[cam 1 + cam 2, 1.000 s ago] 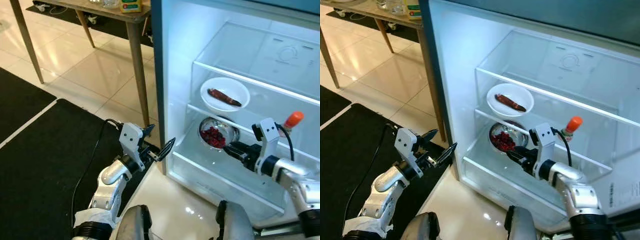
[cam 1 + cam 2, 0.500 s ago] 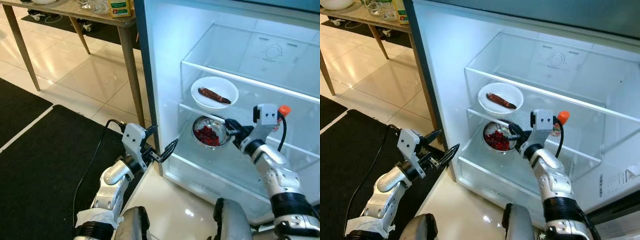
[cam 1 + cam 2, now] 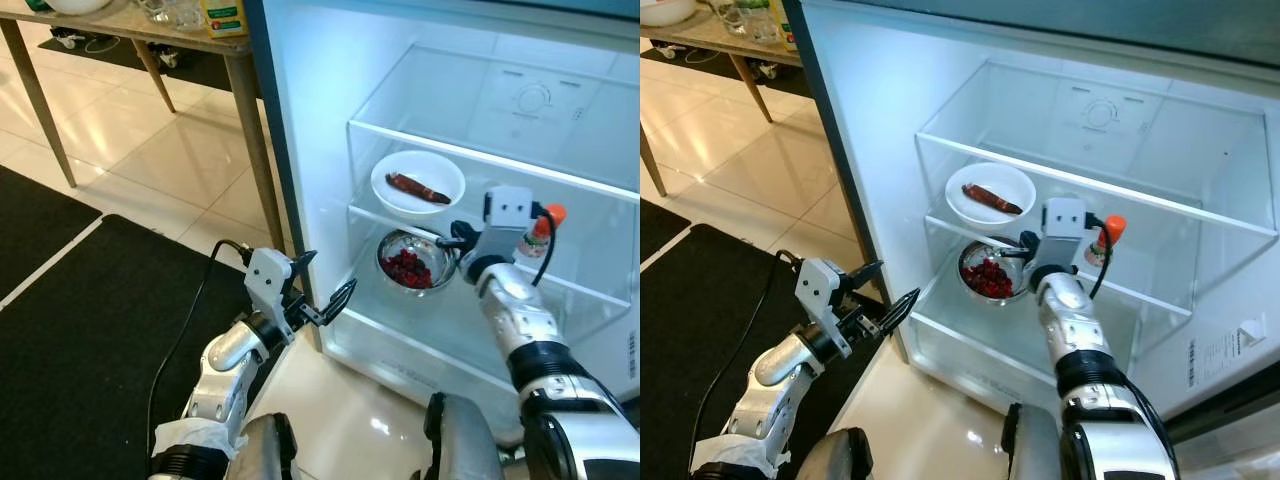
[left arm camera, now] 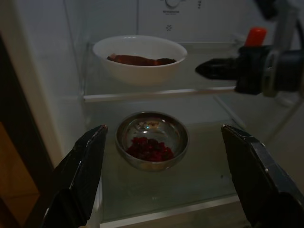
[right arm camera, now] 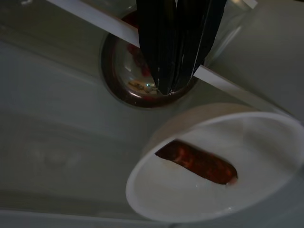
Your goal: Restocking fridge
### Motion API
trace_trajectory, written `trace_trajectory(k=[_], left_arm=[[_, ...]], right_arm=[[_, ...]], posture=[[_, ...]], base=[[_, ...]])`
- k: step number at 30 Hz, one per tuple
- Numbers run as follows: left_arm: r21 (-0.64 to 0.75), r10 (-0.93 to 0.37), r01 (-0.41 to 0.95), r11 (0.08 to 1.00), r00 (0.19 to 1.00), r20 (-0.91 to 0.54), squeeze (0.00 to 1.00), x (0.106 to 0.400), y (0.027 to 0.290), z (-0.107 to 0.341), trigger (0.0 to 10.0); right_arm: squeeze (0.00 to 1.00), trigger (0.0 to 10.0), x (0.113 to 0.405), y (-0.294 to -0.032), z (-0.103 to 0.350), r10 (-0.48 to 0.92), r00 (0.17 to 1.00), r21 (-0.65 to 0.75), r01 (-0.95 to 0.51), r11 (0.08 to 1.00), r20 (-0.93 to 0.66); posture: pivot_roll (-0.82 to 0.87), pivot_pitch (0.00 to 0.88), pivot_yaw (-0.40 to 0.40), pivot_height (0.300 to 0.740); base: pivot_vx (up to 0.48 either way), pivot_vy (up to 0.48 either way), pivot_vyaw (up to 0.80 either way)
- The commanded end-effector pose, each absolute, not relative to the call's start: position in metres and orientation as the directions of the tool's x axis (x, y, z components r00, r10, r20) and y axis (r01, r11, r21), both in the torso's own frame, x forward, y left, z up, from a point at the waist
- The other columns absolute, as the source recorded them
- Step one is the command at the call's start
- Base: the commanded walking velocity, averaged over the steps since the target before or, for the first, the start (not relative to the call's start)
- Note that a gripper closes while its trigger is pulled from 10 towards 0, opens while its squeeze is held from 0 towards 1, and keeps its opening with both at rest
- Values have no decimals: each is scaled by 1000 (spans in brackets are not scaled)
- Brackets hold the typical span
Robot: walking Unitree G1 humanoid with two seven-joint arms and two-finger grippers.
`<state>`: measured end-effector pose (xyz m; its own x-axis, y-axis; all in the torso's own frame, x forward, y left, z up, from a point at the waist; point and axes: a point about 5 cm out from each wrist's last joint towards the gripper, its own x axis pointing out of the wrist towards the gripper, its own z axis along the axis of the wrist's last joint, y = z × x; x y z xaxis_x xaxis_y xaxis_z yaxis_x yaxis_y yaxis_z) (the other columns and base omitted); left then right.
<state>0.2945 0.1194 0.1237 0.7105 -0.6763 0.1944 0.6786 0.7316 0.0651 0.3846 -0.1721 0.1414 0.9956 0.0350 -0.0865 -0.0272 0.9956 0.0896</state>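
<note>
Right arm reaching into the open fridge, left arm parked outside it.

The right gripper is up at the front edge of the glass shelf, forearm angled up from the elbow, fingers pressed together and holding nothing — tips just above the steel bowl of red berries on the level below. The white bowl with a brown sausage-looking piece sits on that shelf, right beside the gripper. A bottle with an orange cap stands behind the wrist. The left gripper hangs low by the fridge's left wall over the black mat, fingers spread wide — empty.
</note>
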Motion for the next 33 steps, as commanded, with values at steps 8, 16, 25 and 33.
trace_trajectory(k=[8, 16, 25, 33], left_arm=[[-29, -725, 738, 674, 669, 164, 0, 280, 118, 114, 10000], [-23, -792, 800, 600, 598, 128, 0, 270, 116, 115, 10000], [4, -827, 833, 554, 550, 114, 0, 267, 114, 123, 10000], [19, -839, 843, 538, 533, 110, 0, 265, 116, 130, 10000]], right_arm=[[0, 10000, 391, -177, 144, -64, 992, 42, 69, 997, -109], [0, 10000, 396, -183, 152, -134, 987, 78, 141, 987, -87], [0, 10000, 396, -190, 151, -192, 976, 95, 202, 975, -102], [0, 10000, 392, -207, 145, -300, 944, 96, 314, 944, -140]], posture=[[-19, 240, 28, 536], [-6, 260, 35, 536], [4, 266, 39, 536], [19, 272, 43, 536]], base=[[0, 0, 0], [0, 0, 0], [0, 0, 0], [0, 0, 0]])
